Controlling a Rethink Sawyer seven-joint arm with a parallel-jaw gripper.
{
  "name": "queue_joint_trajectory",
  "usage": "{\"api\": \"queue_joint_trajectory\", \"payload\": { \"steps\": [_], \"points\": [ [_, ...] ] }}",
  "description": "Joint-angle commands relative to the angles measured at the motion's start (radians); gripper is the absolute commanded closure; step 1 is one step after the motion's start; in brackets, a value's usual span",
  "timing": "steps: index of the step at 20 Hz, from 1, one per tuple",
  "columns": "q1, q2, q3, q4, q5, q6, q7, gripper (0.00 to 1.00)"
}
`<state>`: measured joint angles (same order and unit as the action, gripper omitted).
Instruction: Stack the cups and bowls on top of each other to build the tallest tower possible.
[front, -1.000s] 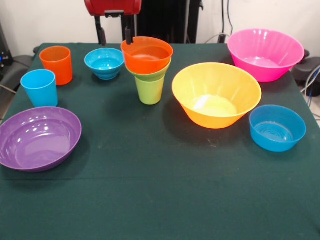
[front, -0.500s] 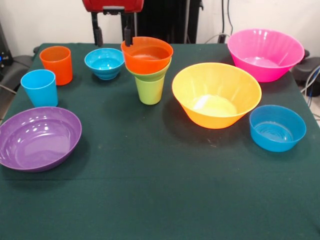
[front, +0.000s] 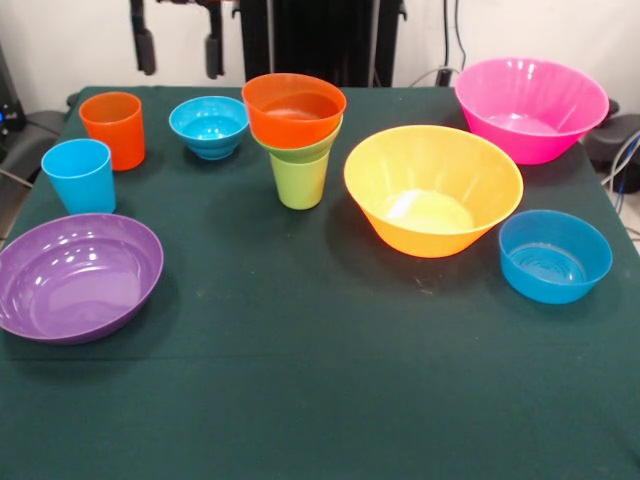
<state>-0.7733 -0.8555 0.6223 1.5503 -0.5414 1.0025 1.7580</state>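
The tower stands at the table's middle back: a lime green cup, a small green bowl on it, and an orange bowl on top. My gripper hangs open and empty at the top edge, up and to the left of the tower, above the gap between the orange cup and the small blue bowl. A light blue cup stands at the left. On the table, loose, sit the purple bowl, yellow-orange bowl, pink bowl and medium blue bowl.
A dark green cloth covers the table. Cables and dark equipment lie beyond the table's right edge.
My gripper has let go at the orange bowl's rim, risen and moved left, away from the tower. The bowls and cups have stayed put.
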Motion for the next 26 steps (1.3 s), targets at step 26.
{"api": "queue_joint_trajectory", "payload": {
  "steps": [26],
  "points": [
    [0.033,0.157,-0.047,-0.099,-0.113,0.102,-0.179,0.00]
  ]
}}
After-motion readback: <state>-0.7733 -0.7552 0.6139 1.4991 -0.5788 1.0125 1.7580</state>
